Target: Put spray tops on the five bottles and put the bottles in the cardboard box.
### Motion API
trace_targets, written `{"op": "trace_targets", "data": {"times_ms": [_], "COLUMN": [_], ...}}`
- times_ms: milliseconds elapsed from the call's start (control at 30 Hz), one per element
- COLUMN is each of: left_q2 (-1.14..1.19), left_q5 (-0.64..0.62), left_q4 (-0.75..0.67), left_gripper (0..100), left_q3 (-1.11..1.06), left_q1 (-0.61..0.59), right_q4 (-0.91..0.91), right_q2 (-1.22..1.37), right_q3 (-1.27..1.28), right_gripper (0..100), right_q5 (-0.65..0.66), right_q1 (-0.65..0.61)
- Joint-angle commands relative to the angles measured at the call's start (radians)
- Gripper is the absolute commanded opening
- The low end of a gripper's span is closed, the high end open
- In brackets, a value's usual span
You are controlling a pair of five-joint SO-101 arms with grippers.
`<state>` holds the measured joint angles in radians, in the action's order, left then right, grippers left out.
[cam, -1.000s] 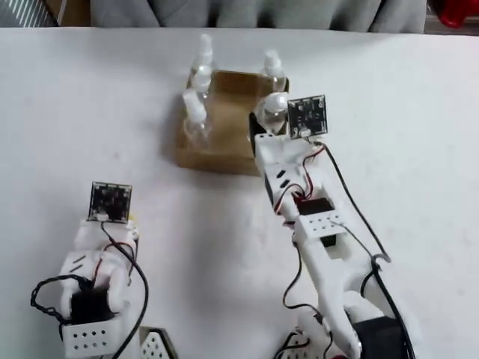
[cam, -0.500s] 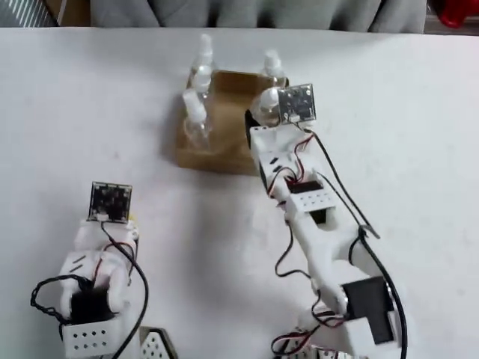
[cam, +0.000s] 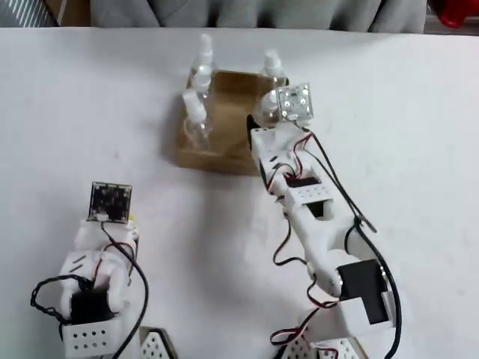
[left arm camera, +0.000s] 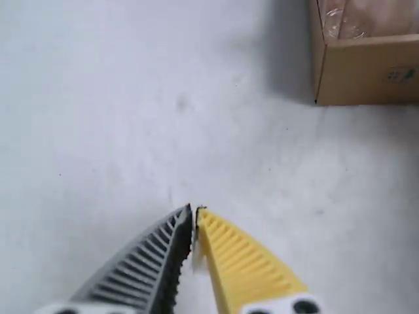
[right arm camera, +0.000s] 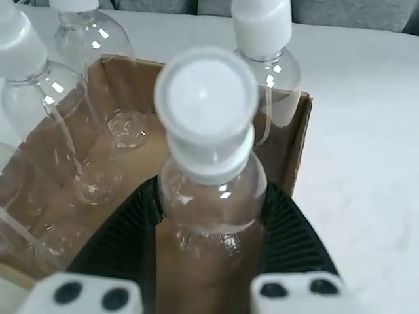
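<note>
The cardboard box (cam: pixel 224 153) stands open at the table's far middle, with several clear bottles with white spray tops in it, such as one (cam: pixel 195 108) at its left side. My right gripper (right arm camera: pixel 209 219) is shut on another capped bottle (right arm camera: pixel 209 176), held upright inside the box's near right corner; the same bottle (cam: pixel 268 106) sits under the wrist board from above. Whether it rests on the box floor I cannot tell. My left gripper (left arm camera: pixel 194 210) is shut on nothing, low over bare table, well short of the box (left arm camera: pixel 366 69).
Two capped bottles (right arm camera: pixel 263 46) (right arm camera: pixel 85 36) stand along the box's far wall (right arm camera: pixel 291 147). The left arm (cam: pixel 97 258) rests at the near left. Sofa cushions line the table's far edge. White tabletop spreads wide on both sides of the box.
The right arm has shifted, keeping its bottle at about the same spot in the box. The left arm has not moved.
</note>
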<state>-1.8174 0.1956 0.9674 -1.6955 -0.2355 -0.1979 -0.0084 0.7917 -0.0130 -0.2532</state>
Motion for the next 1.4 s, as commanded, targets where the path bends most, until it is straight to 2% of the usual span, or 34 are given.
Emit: {"op": "trace_targets", "data": {"times_ms": [0, 167, 1167, 1367], "left_q2": [-0.012, -0.012, -0.012, -0.012], "left_q5": [0.006, 0.006, 0.006, 0.006], "left_q4": [0.002, 0.003, 0.003, 0.003], "left_gripper": [2, 2, 2, 2], "left_q3": [0.003, 0.003, 0.003, 0.003], "left_q1": [-0.007, -0.007, -0.008, -0.008], "right_q4": [0.004, 0.004, 0.004, 0.005], "right_q2": [-0.001, 0.031, 0.045, 0.045], "right_q3": [-0.057, -0.057, -0.051, -0.049], "right_gripper": [1.5, 1.5, 1.8, 15.2], "right_q5": [0.014, 0.084, 0.084, 0.083], "right_q1": [0.01, 0.01, 0.033, 0.033]}}
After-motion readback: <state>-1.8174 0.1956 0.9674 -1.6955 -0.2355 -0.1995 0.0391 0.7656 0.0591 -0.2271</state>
